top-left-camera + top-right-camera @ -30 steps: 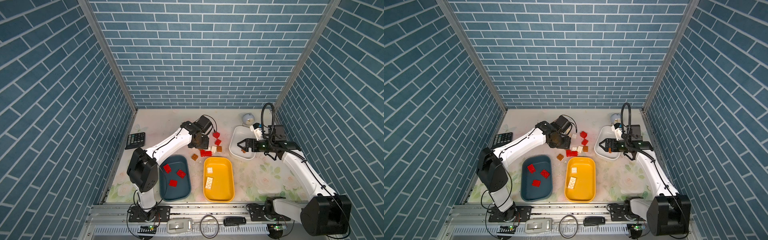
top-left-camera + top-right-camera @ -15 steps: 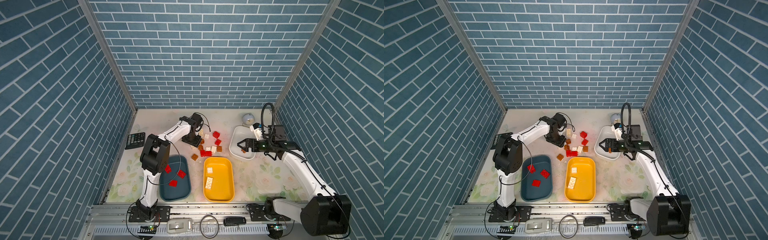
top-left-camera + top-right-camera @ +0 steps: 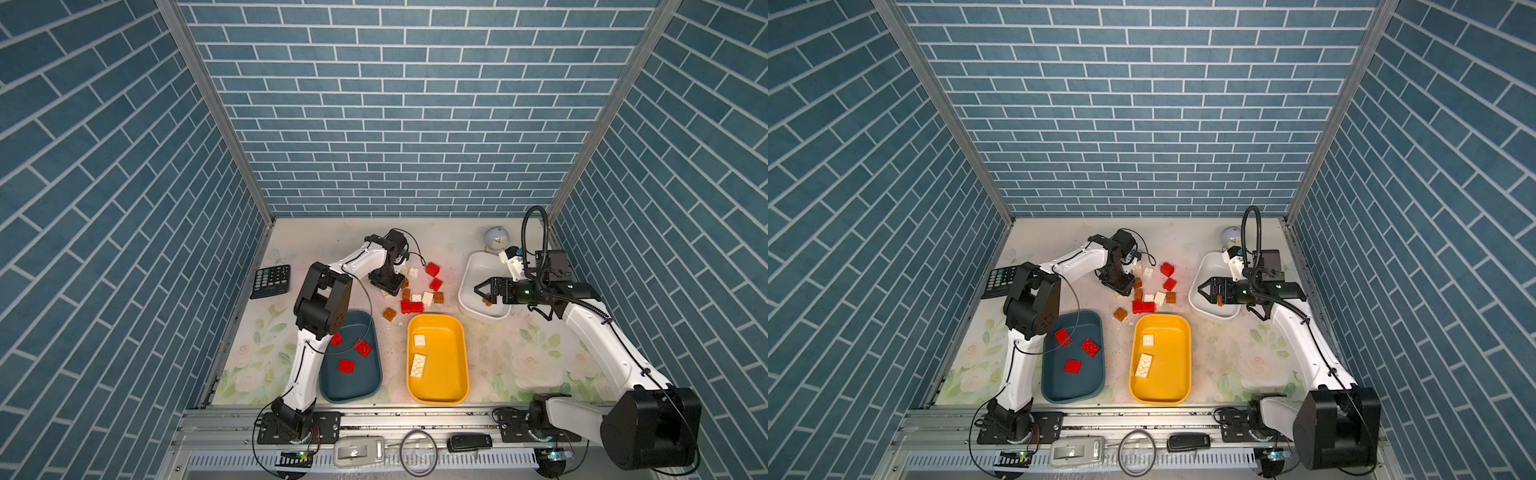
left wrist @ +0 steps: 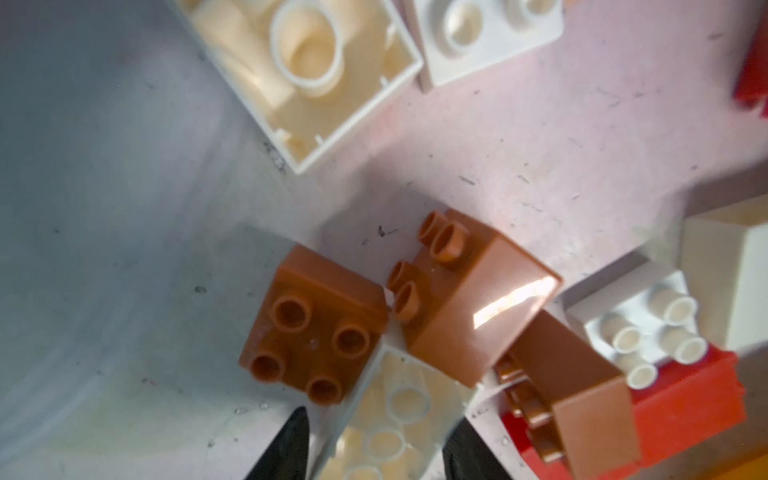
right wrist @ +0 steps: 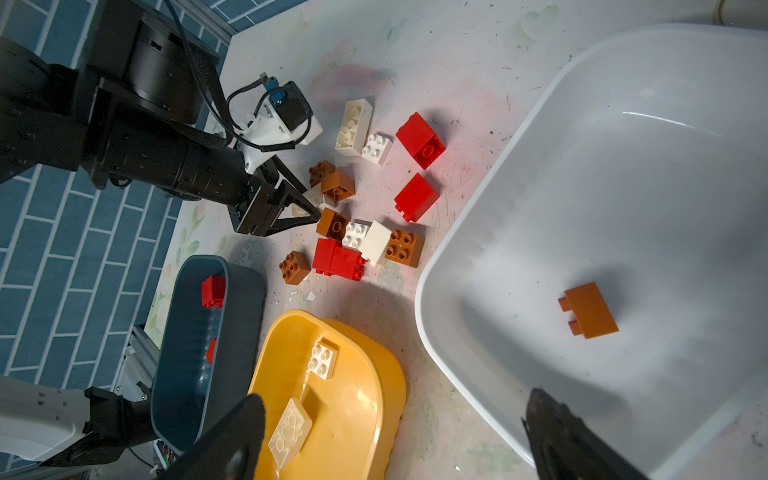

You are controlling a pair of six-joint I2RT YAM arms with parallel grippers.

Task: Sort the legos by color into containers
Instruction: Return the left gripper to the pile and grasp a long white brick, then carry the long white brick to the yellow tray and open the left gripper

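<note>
Left wrist view: down low among the loose legos [image 3: 417, 297] now, swung in closer than a second ago. Closing the left gripper [image 4: 376, 449] round an upside-down cream brick [image 4: 395, 399], fingers [image 4: 291, 444] by both its sides; cannot tell if pinched tight yet. Likely next stop: the yellow tray [image 3: 444, 365], with the other cream ones. Holding the right gripper [image 3: 480, 291] spread wide and empty over the white tray [image 3: 478, 266].

Teal-blue brick panels with pale mortar lines close the space in: the back wall [image 3: 395, 124] at twelve o'clock, the left wall [image 3: 104, 208] at nine and the right wall [image 3: 685, 208] at three (the same pattern on all three). A grey metal left post [image 3: 219, 112] stands at eleven and a right post [image 3: 604, 112] at one. The tabletop [image 3: 519, 361] is cream with faded flowers, scuffed and speckled. A grey rail [image 3: 415, 417] runs along six o'clock. The light is even, with soft shadows.
</note>
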